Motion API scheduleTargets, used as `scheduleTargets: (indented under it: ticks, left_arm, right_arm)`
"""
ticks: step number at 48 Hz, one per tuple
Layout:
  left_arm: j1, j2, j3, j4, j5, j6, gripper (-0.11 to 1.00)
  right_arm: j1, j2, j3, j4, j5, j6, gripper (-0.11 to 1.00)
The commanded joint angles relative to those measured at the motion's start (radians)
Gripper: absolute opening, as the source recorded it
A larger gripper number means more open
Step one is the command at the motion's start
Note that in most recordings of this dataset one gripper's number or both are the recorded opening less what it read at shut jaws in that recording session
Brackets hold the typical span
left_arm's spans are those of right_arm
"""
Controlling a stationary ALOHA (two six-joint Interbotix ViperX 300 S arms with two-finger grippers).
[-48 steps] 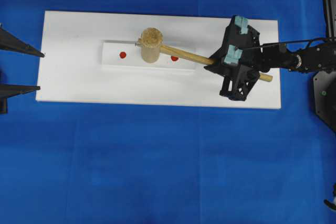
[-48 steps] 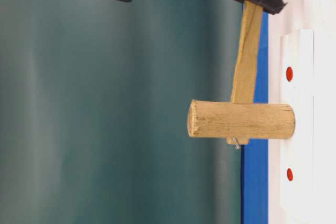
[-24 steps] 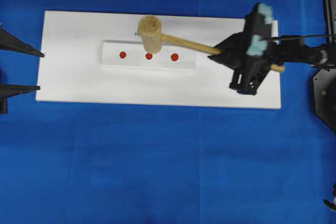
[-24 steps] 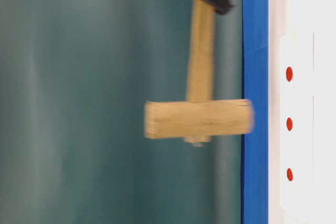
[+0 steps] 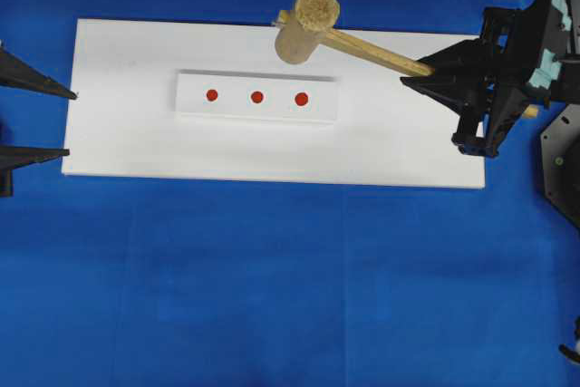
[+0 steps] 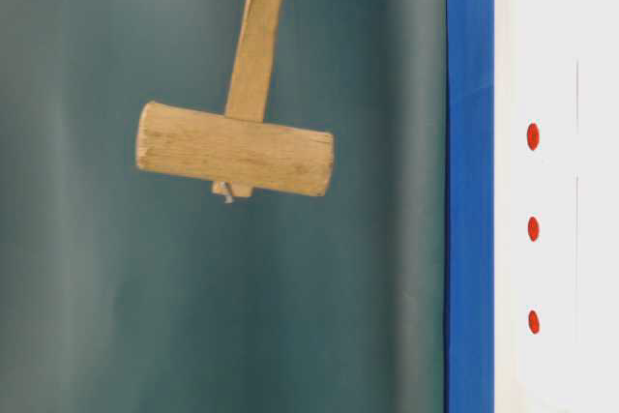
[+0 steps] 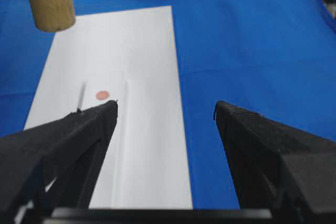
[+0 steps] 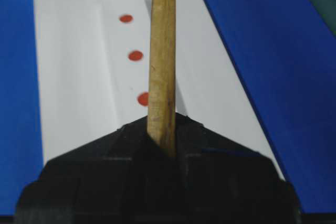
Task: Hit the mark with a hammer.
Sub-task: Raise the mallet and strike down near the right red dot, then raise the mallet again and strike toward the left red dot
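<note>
One white board [image 5: 118,142] on blue cloth [image 5: 272,287]

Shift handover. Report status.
Right gripper shut on light-brown wooden mallet, raised clear of red dots. Left gripper open, idle. Nothing in the way.

A blue cloth [image 5: 272,296] covers the work surface (evenly lit); behind it hangs a plain dark-green backdrop [image 6: 97,316].
</note>
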Motion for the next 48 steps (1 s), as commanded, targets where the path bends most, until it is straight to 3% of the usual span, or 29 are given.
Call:
scheduleTargets:
  ticks: [1,12,24,33,48]
  left_arm:
    - [0.0,0.008,-0.011,-0.002,-0.006,0.0,0.72]
    - [0.0,0.008,-0.011,-0.002,-0.006,0.0,0.72]
    - [0.0,0.003,-0.011,-0.002,-0.005,0.0,0.72]
    - [0.0,0.003,-0.012,-0.002,-0.005,-0.002,0.72]
    - [0.0,0.003,-0.012,-0.002,-0.005,-0.002,0.72]
  right_arm:
    - [0.003,0.008,-0.018,-0.003,-0.009,-0.005,0.01]
    - [0.003,0.115,0.025,0.005,0.044,0.003,0.01]
    - [0.003,0.316,0.049,0.101,0.052,-0.002,0.01]
    - [0.003,0.276,0.032,0.097,0.037,-0.015,0.01]
    - [0.003,0.072,-0.005,0.086,0.04,-0.02,0.01]
